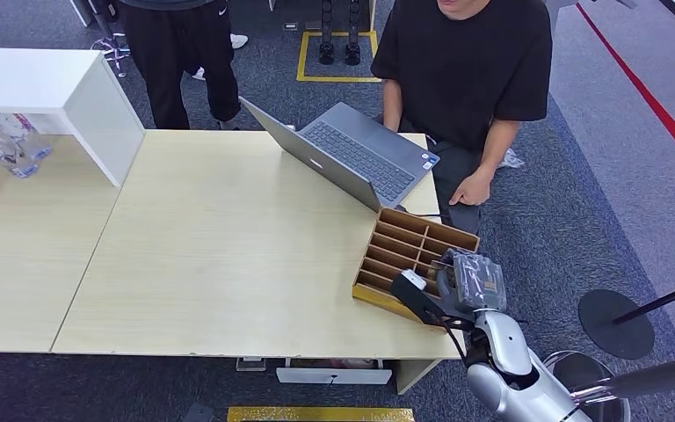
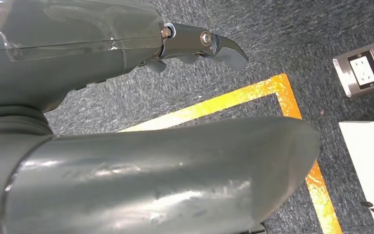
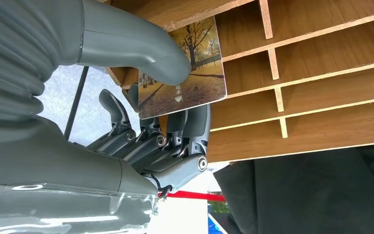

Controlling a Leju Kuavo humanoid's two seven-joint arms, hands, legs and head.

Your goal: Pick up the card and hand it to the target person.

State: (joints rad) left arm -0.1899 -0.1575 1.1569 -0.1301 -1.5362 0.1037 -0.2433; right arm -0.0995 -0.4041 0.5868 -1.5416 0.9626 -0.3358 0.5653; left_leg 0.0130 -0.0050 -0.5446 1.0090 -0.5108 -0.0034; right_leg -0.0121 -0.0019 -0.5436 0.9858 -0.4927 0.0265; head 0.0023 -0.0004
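Pale wood covers the tabletop (image 1: pixel 220 255) in the head view, and at its near right corner lies a brown wooden organiser (image 1: pixel 413 251) split into long slots. The right hand (image 1: pixel 468 286) hangs over the organiser's near end, silver arm rising from below. An open grey laptop (image 1: pixel 352 154) stands just beyond the organiser; a person in a black T-shirt (image 1: pixel 470 66) sits behind it, one hand (image 1: pixel 473 187) resting at the table edge near the organiser's far corner. A second person in dark trousers (image 1: pixel 185 53) stands further back on the left. A white box (image 1: pixel 61 97) and clear plastic bottles (image 1: pixel 9 141) sit at the far left.

From the left wrist, the left hand (image 2: pixel 195 44) hangs above grey carpet — fingers gently curled, holding nothing. Yellow floor tape (image 2: pixel 253 102) and a metal floor socket (image 2: pixel 365 68) lie below.

From the right wrist, the card (image 3: pixel 185 73) — printed with autumn trees along a path — is pinched between the thick grey thumb (image 3: pixel 141 46) and the darker fingers (image 3: pixel 185 129) behind it, right against the organiser's partitions. Small characters and an arrow are printed on the card; they are too small to read.
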